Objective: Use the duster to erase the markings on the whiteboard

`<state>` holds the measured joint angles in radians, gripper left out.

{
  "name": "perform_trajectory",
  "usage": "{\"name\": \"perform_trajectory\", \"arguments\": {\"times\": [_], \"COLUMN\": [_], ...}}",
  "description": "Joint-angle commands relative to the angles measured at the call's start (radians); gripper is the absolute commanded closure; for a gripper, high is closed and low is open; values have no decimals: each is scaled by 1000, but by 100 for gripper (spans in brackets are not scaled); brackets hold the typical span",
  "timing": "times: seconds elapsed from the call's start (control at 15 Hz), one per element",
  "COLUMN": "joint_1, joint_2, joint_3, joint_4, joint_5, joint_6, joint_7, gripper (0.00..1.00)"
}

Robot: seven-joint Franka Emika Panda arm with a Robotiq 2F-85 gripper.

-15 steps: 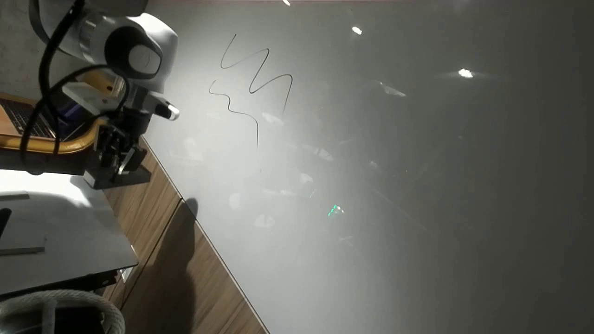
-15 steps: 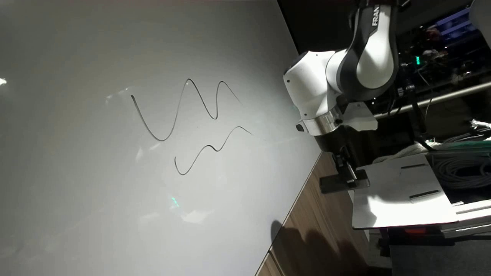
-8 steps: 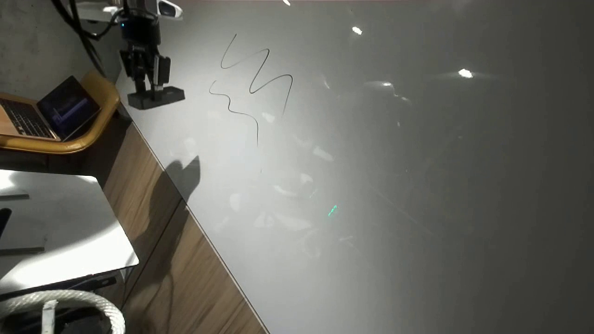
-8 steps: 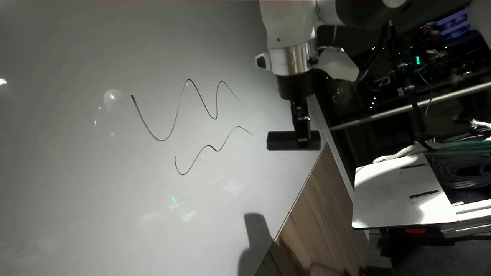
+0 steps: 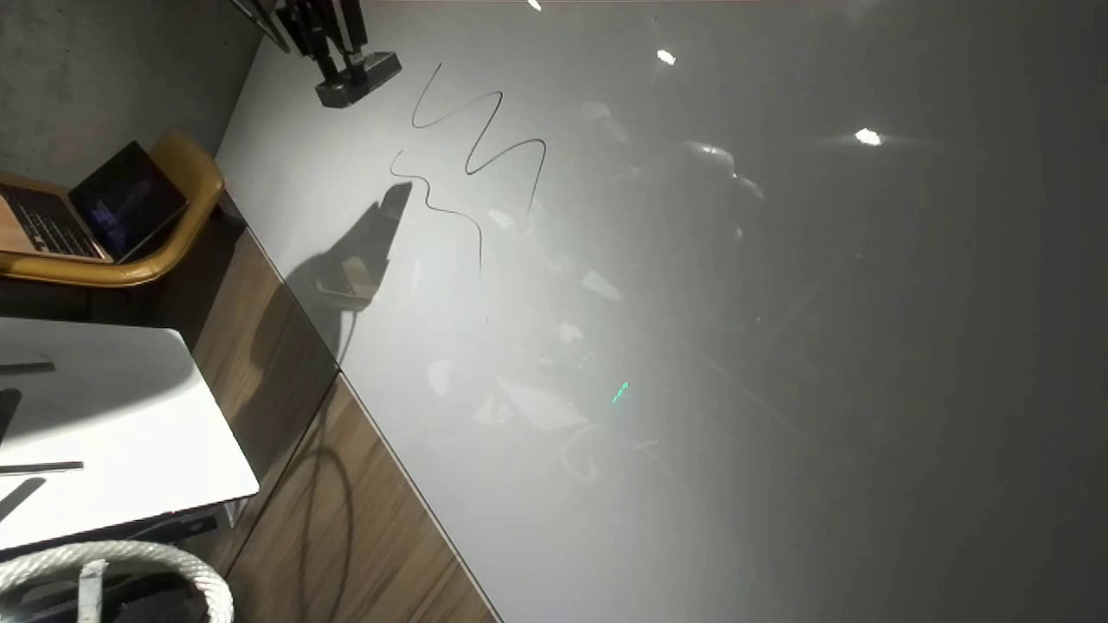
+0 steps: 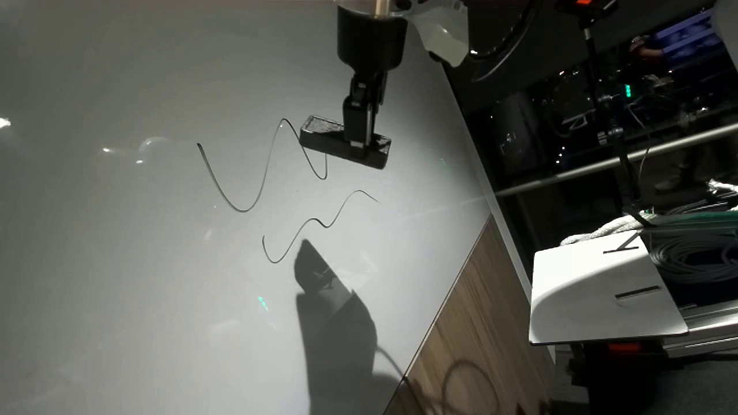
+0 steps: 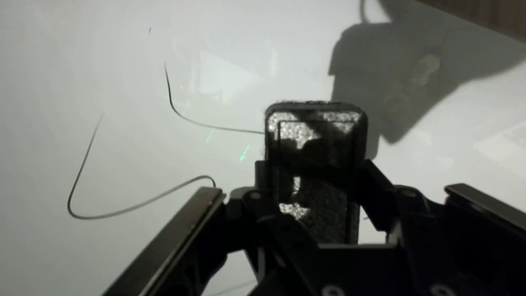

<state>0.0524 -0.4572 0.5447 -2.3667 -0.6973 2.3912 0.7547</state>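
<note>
The whiteboard (image 5: 779,389) (image 6: 144,323) fills most of both exterior views. Its markings are a larger dark zigzag (image 5: 467,170) (image 6: 243,211) and a smaller wavy line (image 5: 427,186) (image 6: 326,226). My gripper (image 5: 348,73) (image 6: 358,144) is shut on the dark grey duster (image 5: 379,73) (image 6: 324,135). In an exterior view the duster covers part of the zigzag's end. In the wrist view the duster (image 7: 316,123) sits between my fingertips (image 7: 314,185) and hides part of the wavy line (image 7: 197,123). Its shadow lies apart from it, so it appears held off the board.
A wooden panel (image 5: 407,502) (image 6: 478,300) borders the board. A small white table (image 5: 130,381) (image 6: 588,282) stands beyond it. A laptop (image 5: 130,203) rests on a yellow chair (image 5: 203,186). A metal rail (image 6: 634,154) and cables lie past the board's edge. My arm's shadow (image 6: 340,340) falls on the board.
My arm has swung from beside the board, over the wooden panel, to over the board near the markings, carrying the duster. Its shadow has moved onto the board. The markings look unchanged.
</note>
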Motion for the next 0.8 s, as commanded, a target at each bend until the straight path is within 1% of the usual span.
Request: {"name": "perform_trajectory", "arguments": {"times": [0.0,0.13,0.4,0.53,0.73], "joint_1": [-50,-45,14,56,133], "joint_2": [118,191,354,432,532], "joint_3": [51,55,0,-40,-95], "joint_4": [132,204,353,424,518], "joint_5": [-174,-274,-443,-479,-493], "joint_6": [21,14,6,10,14], "joint_7": [123,180,260,271,265], "gripper": [71,71,71,71,71]}}
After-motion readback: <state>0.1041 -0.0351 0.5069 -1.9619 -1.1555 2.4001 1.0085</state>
